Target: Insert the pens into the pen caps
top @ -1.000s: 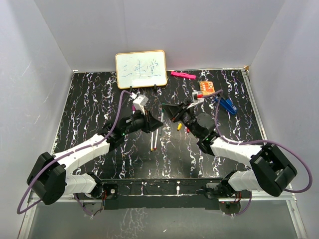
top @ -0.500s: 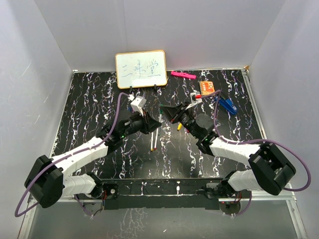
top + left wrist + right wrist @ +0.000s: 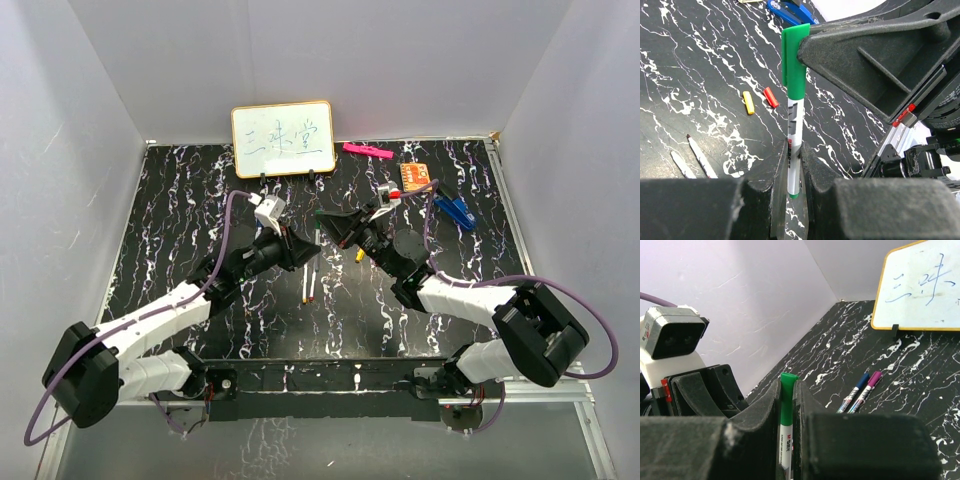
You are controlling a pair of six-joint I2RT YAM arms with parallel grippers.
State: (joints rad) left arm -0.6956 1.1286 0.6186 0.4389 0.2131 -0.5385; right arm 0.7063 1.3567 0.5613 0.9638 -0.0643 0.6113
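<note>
We risk jamming the green cap (image 3: 794, 60) or letting the green pen (image 3: 793, 150) slide if we push crookedly, for in the air nearside of the whiteboard (image 3: 283, 139) our left fingers (image 3: 765, 172) pinch the barrel and our right fingers (image 3: 765, 407) clamp the cap.

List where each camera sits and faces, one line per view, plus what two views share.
Top external: high behind the arms, looking down on the table; both arms show.
Left wrist: on the left arm, looking along the left gripper at the green pen.
Right wrist: on the right arm, looking past the right gripper toward the whiteboard.
Shared: both wrist views show the green pen, clamped by both grippers.
</note>
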